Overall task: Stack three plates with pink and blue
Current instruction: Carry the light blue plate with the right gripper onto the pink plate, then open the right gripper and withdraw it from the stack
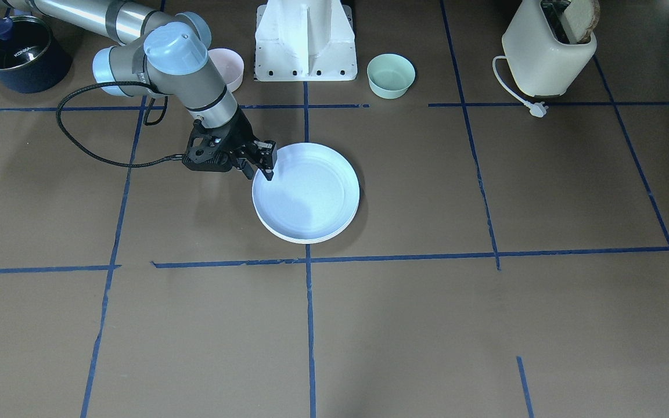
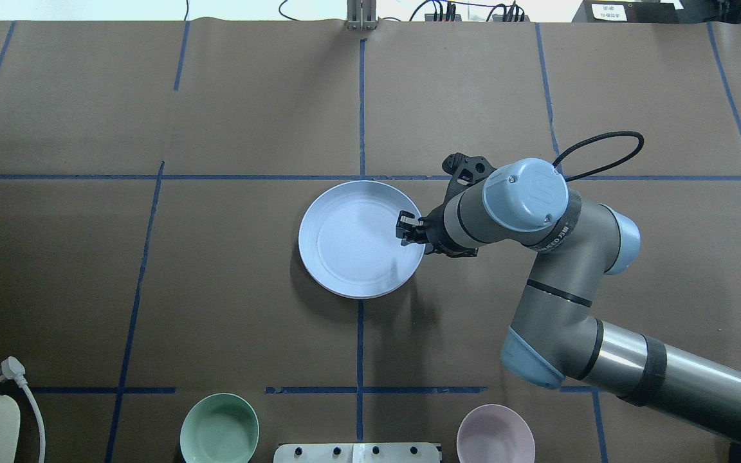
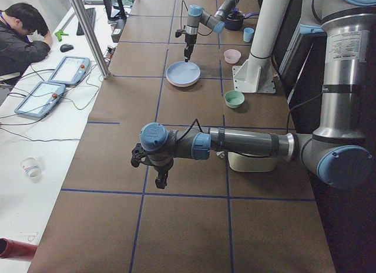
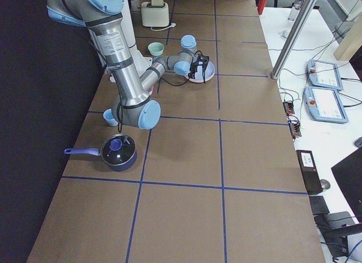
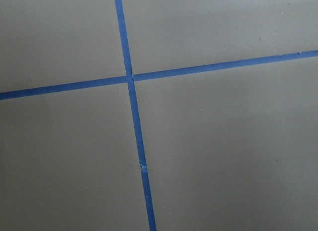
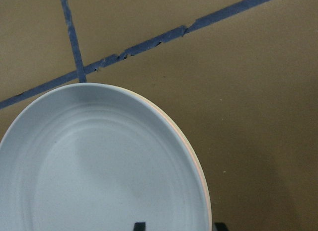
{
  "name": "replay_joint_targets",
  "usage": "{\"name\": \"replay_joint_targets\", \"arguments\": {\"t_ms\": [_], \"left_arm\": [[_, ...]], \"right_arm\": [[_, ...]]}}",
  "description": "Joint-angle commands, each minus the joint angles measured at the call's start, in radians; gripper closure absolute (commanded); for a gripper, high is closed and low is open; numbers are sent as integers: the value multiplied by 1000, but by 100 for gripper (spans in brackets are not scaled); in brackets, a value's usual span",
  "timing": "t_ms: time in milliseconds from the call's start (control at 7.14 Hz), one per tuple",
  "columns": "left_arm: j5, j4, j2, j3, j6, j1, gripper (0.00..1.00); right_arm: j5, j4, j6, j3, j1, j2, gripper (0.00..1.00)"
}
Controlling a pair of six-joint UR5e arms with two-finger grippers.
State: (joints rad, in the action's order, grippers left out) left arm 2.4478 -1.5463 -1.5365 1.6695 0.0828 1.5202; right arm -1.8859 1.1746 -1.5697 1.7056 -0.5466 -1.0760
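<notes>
The light blue plate [image 1: 311, 194] lies on top of a stack at the table's middle; it also shows in the overhead view [image 2: 357, 241]. A thin pale pink plate edge [image 6: 198, 164] shows under it in the right wrist view. A whitish rim [image 1: 302, 238] shows at the stack's bottom; I cannot tell whether it is the cream-white plate. My right gripper [image 1: 260, 174] is open, its fingers astride the blue plate's rim on the robot's right side [image 2: 402, 235]. My left gripper [image 3: 158, 182] hangs over bare table far from the stack; I cannot tell whether it is open.
A green bowl [image 1: 391, 75] and a small pink bowl [image 1: 227, 67] flank the robot base [image 1: 305, 40]. A toaster [image 1: 549, 49] with its plug stands on the robot's left. A dark pot [image 1: 18, 52] and a blue cup [image 4: 108, 117] are on its right.
</notes>
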Motion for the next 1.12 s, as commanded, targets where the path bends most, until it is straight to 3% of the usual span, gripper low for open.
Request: {"name": "replay_joint_targets", "arguments": {"t_ms": [0,140,280,420,700,980], "left_arm": [[-1,0,16,-1,5,0,0],[-4,3,18,-14,0,0,0],[-77,2,22,-17,0,-2,0],[-184,2,15,-2,5,-2,0],[-152,17,42,2,-1,0,0],[-147,21,70,15,2,-2,0]], "right_arm": [[-130,113,133,-1,-118,-7,0],[-213,222,308,0,-215,-13,0],[-261,314,494,5,-308,-42,0],[-307,335,681,9,-403,-105,0],[-433,335,1078,22,-659,-291,0],[-441,336,1442,69,-845,-509,0]]}}
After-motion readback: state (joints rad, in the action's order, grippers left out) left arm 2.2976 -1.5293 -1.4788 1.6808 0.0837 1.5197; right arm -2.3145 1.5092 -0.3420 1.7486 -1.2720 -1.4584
